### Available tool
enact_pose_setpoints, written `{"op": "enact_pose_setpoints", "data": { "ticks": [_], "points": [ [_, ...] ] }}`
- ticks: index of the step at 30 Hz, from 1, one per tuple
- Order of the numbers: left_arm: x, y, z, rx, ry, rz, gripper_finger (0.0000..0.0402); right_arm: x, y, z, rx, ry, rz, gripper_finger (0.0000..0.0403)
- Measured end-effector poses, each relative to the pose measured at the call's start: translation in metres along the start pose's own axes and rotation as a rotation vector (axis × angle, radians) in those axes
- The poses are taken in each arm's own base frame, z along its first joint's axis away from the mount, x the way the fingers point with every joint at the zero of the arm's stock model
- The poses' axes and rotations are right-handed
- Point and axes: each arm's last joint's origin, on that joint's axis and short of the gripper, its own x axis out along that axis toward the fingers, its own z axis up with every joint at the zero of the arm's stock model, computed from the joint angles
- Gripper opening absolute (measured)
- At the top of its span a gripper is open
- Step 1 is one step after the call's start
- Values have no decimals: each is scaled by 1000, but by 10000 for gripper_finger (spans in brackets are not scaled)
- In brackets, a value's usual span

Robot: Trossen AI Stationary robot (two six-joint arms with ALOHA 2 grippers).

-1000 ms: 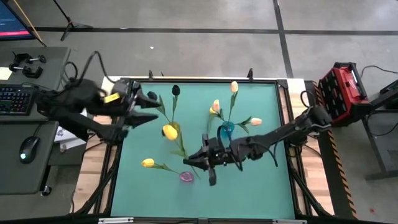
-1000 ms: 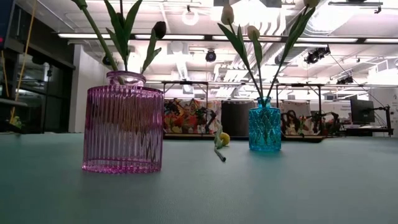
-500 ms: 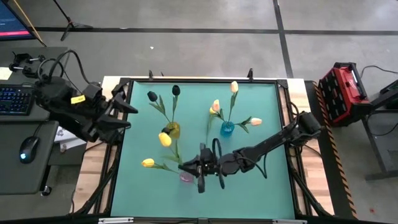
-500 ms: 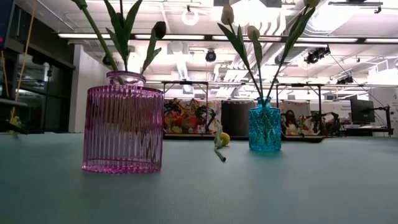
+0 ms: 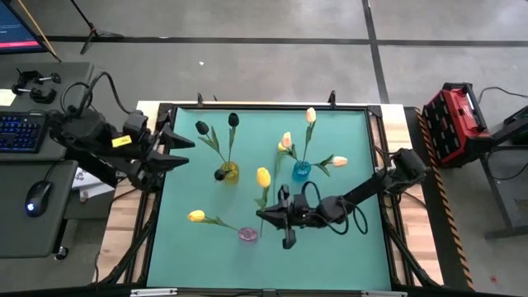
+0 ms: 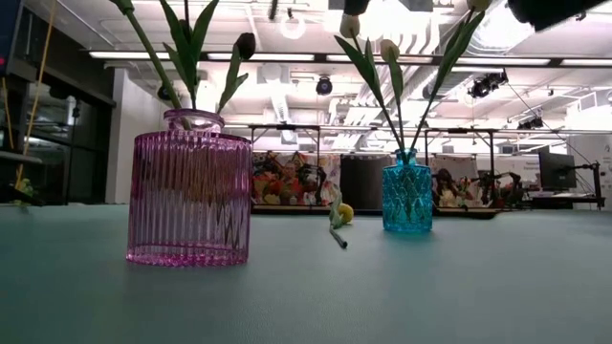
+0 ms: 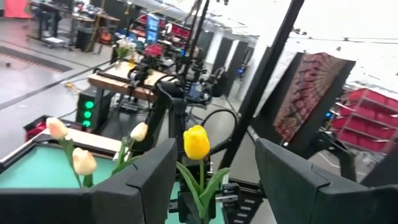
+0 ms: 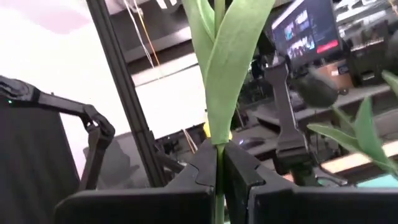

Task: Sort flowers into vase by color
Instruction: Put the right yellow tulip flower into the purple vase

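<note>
My right gripper [image 5: 266, 216] is above the table's near middle, shut on a yellow tulip [image 5: 263, 176], which also shows in the left wrist view [image 7: 196, 142]. My left gripper [image 5: 183, 151] is open and empty over the table's left edge. A pink vase [image 5: 247, 234] stands just to the left of my right gripper; another yellow tulip [image 5: 196, 216] leans out of it to the left. A blue vase [image 5: 301, 171] holds several cream-peach tulips [image 5: 310, 115]. A yellow vase [image 5: 228, 172] holds black tulips [image 5: 233, 120]. My right gripper pinches the yellow tulip's stem [image 8: 216, 163] between its two fingers, just below where the long leaves [image 8: 231, 56] spread. The fingers come level from the table's right and lie across the stem. The tulip stands about upright above the fingers, head up, clear of the table.
In the low view the pink vase [image 6: 189, 191] is near and left, the blue vase [image 6: 407, 196] farther and right. The green mat [image 5: 346, 239] is bare at the near right. A desk with a keyboard [image 5: 18, 132] and mouse stands left of the table, a red case [image 5: 454, 115] right of it.
My right gripper has swung the yellow tulip: its head, which pointed toward the yellow vase, has moved right and now stands above the gripper. My left gripper has drawn back toward the table's left edge and stays open.
</note>
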Motion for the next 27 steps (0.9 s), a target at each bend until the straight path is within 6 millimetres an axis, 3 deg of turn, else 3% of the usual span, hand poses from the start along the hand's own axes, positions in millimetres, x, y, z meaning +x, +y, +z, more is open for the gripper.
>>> {"op": "enact_pose_setpoints", "data": {
  "ticks": [4,7,14,18,27],
  "points": [
    [7,-1,-3,-2,6,39,204,0,-7,-4,-21,19,11,0],
    [9,-1,-4,-8,6,56,204,10,-8,-8,-42,9,57,0],
    [11,-1,-4,-10,-8,84,204,23,-14,-42,-102,8,65,0],
    [11,-1,-3,-11,-12,84,204,20,-15,-43,-52,-75,77,0],
    [11,-1,-3,-11,-13,84,204,23,-24,-49,-65,-11,36,0]
  ]
}}
